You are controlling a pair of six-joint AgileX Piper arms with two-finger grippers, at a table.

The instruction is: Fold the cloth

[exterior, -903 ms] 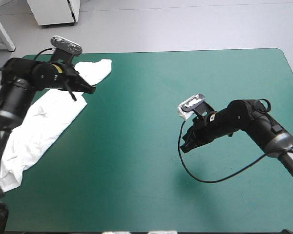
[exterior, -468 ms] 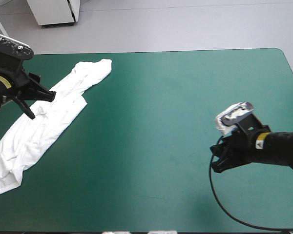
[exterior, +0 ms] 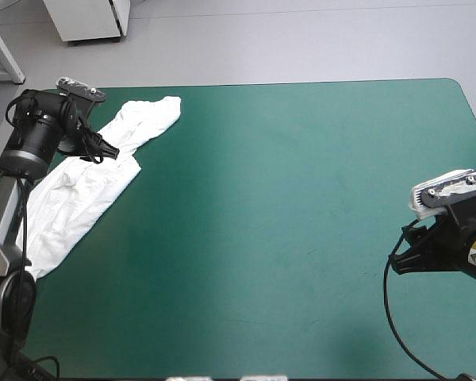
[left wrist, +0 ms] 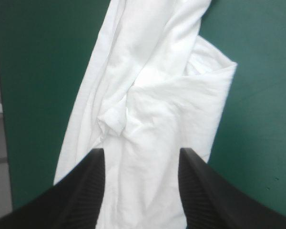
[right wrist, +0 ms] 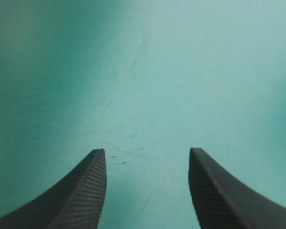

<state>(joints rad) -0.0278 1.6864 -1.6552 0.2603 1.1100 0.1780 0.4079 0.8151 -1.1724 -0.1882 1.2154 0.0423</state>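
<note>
The white T-shirt (exterior: 79, 194) lies as a long, rumpled band near the left edge of the table's teal-green cover (exterior: 285, 198), running slantwise from near the far left corner toward the near side. The left gripper (left wrist: 142, 151) hangs over the shirt's far half, its black fingers spread with wrinkled white fabric showing between them. The right gripper (right wrist: 147, 151) is well apart from the shirt at the table's right edge, its fingers also spread over bare cover.
</note>
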